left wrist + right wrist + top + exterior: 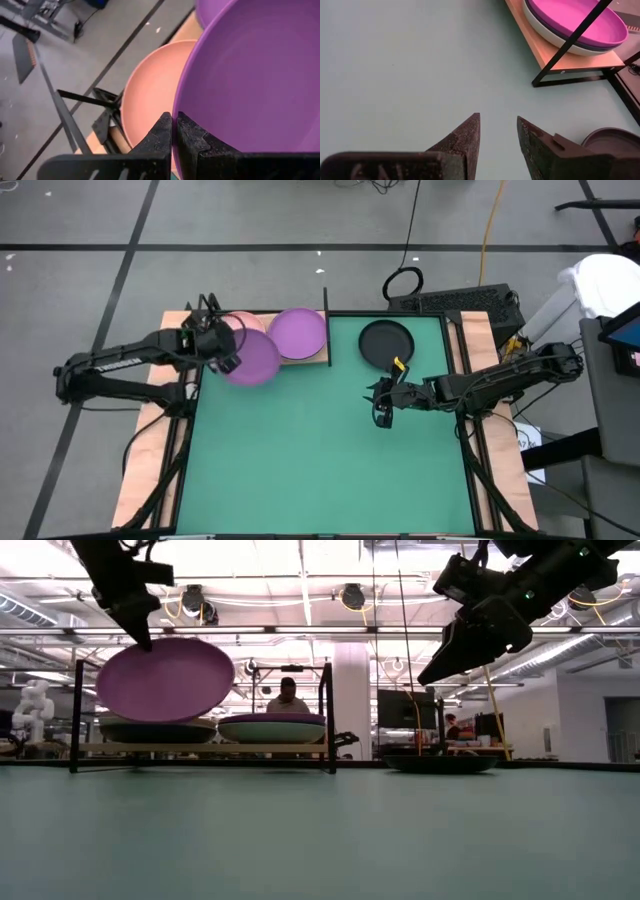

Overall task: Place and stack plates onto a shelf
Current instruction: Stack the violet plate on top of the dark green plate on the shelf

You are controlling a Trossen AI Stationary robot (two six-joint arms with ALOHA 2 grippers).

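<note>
**Left claw pinches a purple plate over the shelf; right claw spread above the mat**

Left claw (172, 135) is pressed together on the rim of a purple plate (250, 358), holding it tilted in the air above the shelf's (318, 356) left end, clear of the stack beneath it. From the left wrist view, a pink plate (150, 95) lies below the held one, topping that left stack; the low view shows a dark plate (157, 731) under it, and how many more sit in that pile cannot be told.

On the right half of the shelf stands a second stack, a second purple plate (297, 332) on top with a pale plate (555, 37) under it. That makes two purple plates in sight, one carried and one shelved. A single black plate (386, 340) lies flat on the green mat (320, 460), off the shelf's right end and apart from it.

Right claw (383, 412) hangs in the air above the mat, just in front of the black plate, with its two fingers (465, 137) spread and nothing between them.

Wooden counter (150, 470) edges show on both sides of the mat. In the low view, a person (288, 695) sits in the room behind the shelf.
</note>
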